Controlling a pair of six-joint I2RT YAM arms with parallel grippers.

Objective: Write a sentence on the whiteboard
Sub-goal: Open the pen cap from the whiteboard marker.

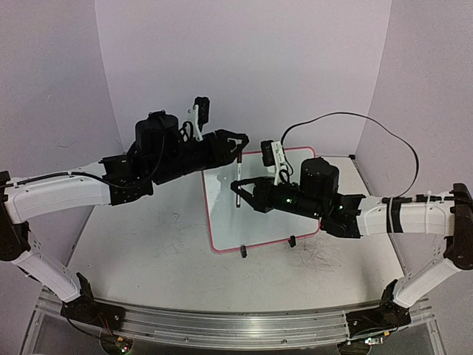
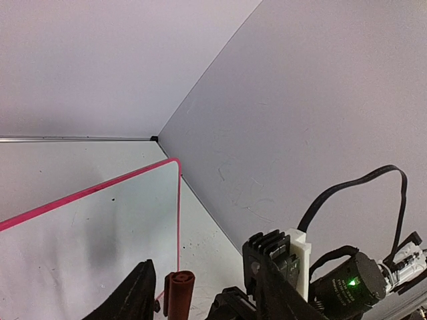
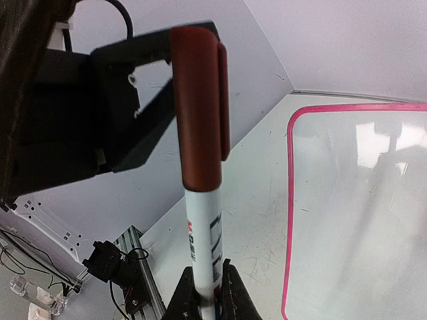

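Note:
The whiteboard (image 1: 222,222), white with a thin pink frame, lies flat mid-table, also seen in the left wrist view (image 2: 87,233) and the right wrist view (image 3: 360,200). Its visible surface is blank; no sentence is in view. My right gripper (image 1: 240,186) (image 3: 208,273) is shut on the lower body of a white marker (image 3: 203,227) and holds it upright above the board's left edge. The marker's red-brown cap (image 3: 197,100) (image 2: 177,293) is on. My left gripper (image 1: 238,144) (image 2: 205,267) stands open around the cap, which sits beside one finger with a gap to the other.
Two black clip feet (image 1: 244,252) stick out from the board's near edge. A black cable (image 1: 369,122) arcs above the right arm. Grey walls close in the table at the back and both sides. The aluminium rail (image 1: 222,325) holding the arm bases runs along the near edge.

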